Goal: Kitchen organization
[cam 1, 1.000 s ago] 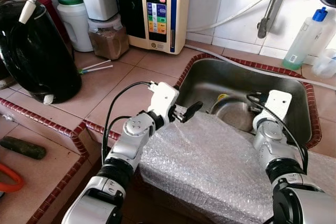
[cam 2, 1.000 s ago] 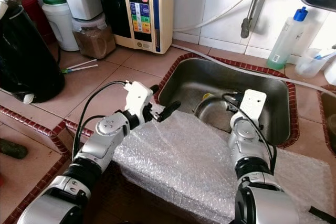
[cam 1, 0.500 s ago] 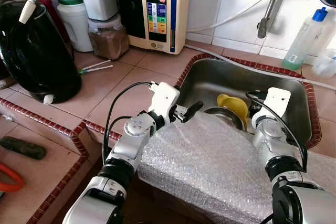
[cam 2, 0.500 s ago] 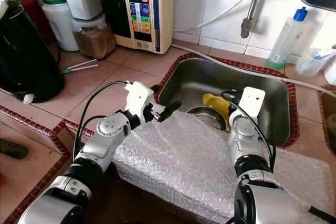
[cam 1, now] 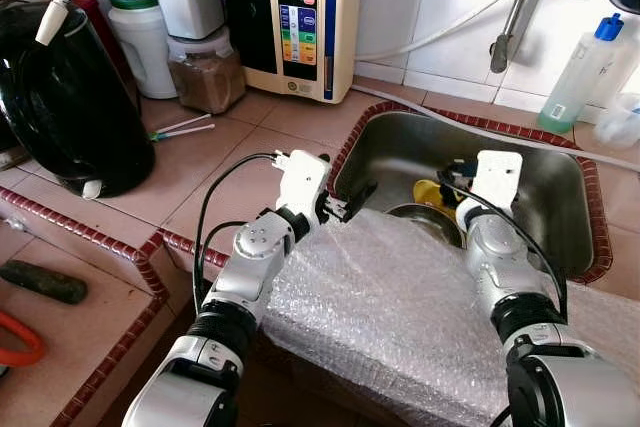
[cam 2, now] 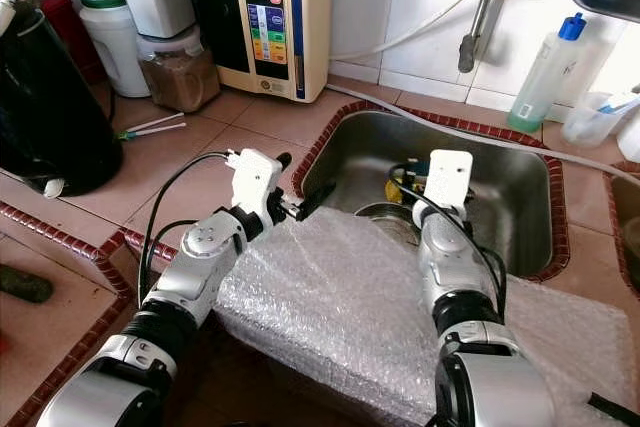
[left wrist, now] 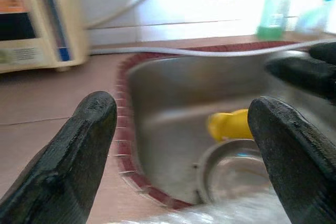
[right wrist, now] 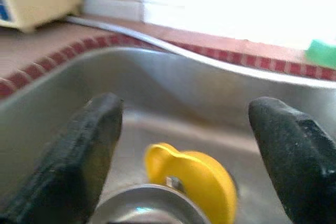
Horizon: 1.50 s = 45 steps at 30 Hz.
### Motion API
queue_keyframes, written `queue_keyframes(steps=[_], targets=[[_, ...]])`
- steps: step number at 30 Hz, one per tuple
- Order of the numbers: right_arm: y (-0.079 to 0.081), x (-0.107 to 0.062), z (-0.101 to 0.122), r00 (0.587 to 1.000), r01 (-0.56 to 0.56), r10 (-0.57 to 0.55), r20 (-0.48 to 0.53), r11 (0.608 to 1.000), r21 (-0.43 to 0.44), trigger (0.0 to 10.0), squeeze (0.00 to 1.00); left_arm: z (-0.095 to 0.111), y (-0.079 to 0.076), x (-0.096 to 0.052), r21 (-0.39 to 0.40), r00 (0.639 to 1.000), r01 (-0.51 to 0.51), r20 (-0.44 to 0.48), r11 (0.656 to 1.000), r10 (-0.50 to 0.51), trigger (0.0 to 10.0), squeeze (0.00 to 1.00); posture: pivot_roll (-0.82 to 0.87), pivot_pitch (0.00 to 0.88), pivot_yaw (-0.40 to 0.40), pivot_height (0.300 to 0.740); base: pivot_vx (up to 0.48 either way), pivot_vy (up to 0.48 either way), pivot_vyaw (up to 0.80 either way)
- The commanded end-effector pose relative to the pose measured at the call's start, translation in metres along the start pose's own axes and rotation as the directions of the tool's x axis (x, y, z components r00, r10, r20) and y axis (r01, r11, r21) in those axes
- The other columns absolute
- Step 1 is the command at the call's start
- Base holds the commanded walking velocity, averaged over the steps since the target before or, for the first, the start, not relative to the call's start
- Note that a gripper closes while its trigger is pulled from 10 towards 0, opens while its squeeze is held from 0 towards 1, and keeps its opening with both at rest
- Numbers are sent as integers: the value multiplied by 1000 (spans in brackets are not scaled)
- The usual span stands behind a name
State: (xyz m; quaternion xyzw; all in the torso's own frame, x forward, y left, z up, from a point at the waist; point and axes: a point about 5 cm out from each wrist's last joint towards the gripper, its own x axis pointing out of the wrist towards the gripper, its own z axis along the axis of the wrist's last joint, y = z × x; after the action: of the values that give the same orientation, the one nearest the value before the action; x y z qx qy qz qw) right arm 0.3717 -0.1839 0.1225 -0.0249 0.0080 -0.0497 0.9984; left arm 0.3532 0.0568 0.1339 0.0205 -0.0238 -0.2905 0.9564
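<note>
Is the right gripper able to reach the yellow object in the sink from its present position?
Probably yes. The right gripper is open and hangs above the sink, with the yellow object between its fingers' line and nothing in between.

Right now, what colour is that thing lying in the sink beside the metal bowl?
Bright yellow. The yellow thing shows best in the right wrist view, just behind the bowl's rim.

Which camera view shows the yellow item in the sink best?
The right wrist view: the yellow item sits large and unobstructed between the open right gripper's fingers, behind a round metal rim. The left wrist view shows it smaller and blurred; in the eye views the right arm mostly hides it.
</note>
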Motion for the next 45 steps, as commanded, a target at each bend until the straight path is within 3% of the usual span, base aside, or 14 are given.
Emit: queue_keyframes(steps=[1,4,10,14,22,26,27,28,29,34,38,41,43,45], targets=[[6,3,14,997,-35,36,64,999,-12,10000,1000,6,6,3,8,999,-51,18,999,51,10000,1000,9,0,41,740,0,0,0],[11,3,17,995,-57,57,87,998,7,10000,1000,8,9,3,3,996,-83,21,997,83,10000,1000,10,0,41,740,0,0,0],[13,0,30,976,-87,96,197,995,-52,10000,1000,17,21,2,21,979,-186,84,982,183,10000,1000,9,0,39,740,0,0,0],[7,-1,39,963,-62,81,256,995,-81,10000,1000,26,28,-1,-32,954,-265,135,964,267,10000,1000,8,0,38,740,0,0,0],[-9,-3,48,951,-19,54,306,993,-115,10000,1000,32,27,-4,-62,955,-252,147,966,259,10000,1000,4,0,36,740,0,0,0],[-21,-11,44,950,-6,44,309,992,-123,10000,1000,33,26,-16,-16,956,-235,179,972,234,10000,1000,3,0,37,740,0,0,0],[-24,-14,41,952,-12,50,301,992,-128,10000,1000,30,28,-20,-23,954,-248,170,969,248,10000,471,1,0,40,740,0,0,0],[-24,-14,41,952,-12,50,301,992,-128,10000,1000,30,28,-20,-23,954,-248,170,969,248,10000,471,1,0,40,740,0,0,0],[-31,-19,35,956,-18,58,288,990,-138,10000,1000,24,32,-29,-30,949,-274,151,961,275,10000,310,-1,0,43,740,0,0,0],[-50,-34,31,959,-11,62,276,983,-182,10000,1000,15,38,-51,-29,943,-312,113,950,314,10000,318,0,0,44,740,0,0,0],[-53,-37,30,960,-7,60,272,981,-192,10000,1000,14,37,-55,-25,944,-311,107,950,312,10000,325,0,0,44,740,0,0,0],[-61,-46,29,962,0,57,268,978,-208,10000,1000,11,39,-66,-16,942,-323,92,946,323,10000,388,0,0,45,740,0,0,0],[-65,-51,29,963,-1,59,262,976,-216,10000,1000,9,40,-74,-4,938,-339,71,941,339,10000,380,1,0,46,740,0,0,0],[-69,-57,29,966,3,55,253,975,-223,10000,1000,6,40,-84,5,940,-337,51,941,337,10000,271,2,0,47,740,0,0,0]])
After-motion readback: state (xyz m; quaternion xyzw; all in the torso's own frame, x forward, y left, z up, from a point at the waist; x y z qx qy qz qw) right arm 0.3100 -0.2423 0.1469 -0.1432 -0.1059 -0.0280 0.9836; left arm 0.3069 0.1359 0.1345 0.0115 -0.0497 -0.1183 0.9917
